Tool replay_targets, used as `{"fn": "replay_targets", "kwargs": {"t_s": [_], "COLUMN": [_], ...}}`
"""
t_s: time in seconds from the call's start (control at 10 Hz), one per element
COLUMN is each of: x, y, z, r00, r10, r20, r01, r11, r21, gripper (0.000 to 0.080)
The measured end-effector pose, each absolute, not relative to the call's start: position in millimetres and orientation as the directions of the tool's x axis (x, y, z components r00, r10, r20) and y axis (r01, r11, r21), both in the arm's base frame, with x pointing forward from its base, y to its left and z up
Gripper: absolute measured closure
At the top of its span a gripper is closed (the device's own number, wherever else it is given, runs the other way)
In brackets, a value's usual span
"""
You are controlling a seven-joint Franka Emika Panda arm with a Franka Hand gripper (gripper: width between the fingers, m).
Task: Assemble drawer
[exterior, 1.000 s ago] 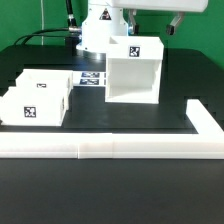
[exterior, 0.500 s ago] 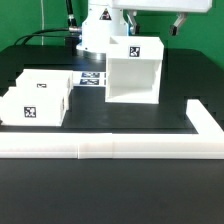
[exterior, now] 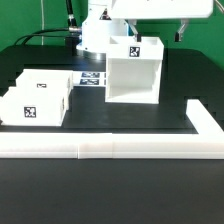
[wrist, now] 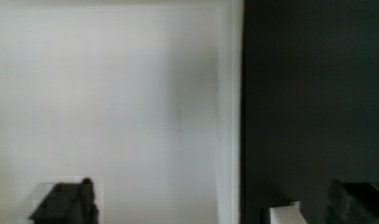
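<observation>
On the table point(exterior: 110, 190), housing point(exterior: 133, 82) (open-topped) near trays point(exterior: 38, 100)

Black desk point(exterior: 112, 192) carries:
- white open-fronted drawer housing point(exterior: 133, 80)
- two white tagged drawer trays point(exterior: 40, 98), touching each other, well to the housing's exterior-view left
- marker board point(exterior: 93, 79), just beside the housing, same side
- white L-shaped border rail point(exterior: 110, 148), in front of the housing and turning back past its right

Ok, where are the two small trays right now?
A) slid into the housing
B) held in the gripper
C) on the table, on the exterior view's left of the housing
C: both trays sit on the table beside the housing, whose open front is empty.
</observation>
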State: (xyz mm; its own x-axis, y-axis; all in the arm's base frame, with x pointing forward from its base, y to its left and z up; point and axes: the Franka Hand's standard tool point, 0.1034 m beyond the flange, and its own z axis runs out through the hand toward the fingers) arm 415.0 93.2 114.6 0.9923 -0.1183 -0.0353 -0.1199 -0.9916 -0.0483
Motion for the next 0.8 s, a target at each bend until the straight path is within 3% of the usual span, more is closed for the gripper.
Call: {"fn": "replay_targets", "kwargs": {"t_s": [0.4,0.6,0.7,0.8], "x": [404.7,404.9,404.9,404.9], "y": [96.8,96.6,96.5,96.6], "z": [99.9,100.0,99.9,99.9], "r00": [0.993,0.993,0.993,0.993], "r10": [-0.108,-0.109,-0.108,-0.108], "r20": [-0.051,-0.051,-0.051,-0.051], "r01": [-0.109,-0.11,-0.11,-0.11], "r11": [-0.994,-0.994,-0.994,-0.994], "r21": [-0.027,-0.028,-0.028,-0.028], "gripper": [0.015,0.0387,0.0387,0.0589]}}
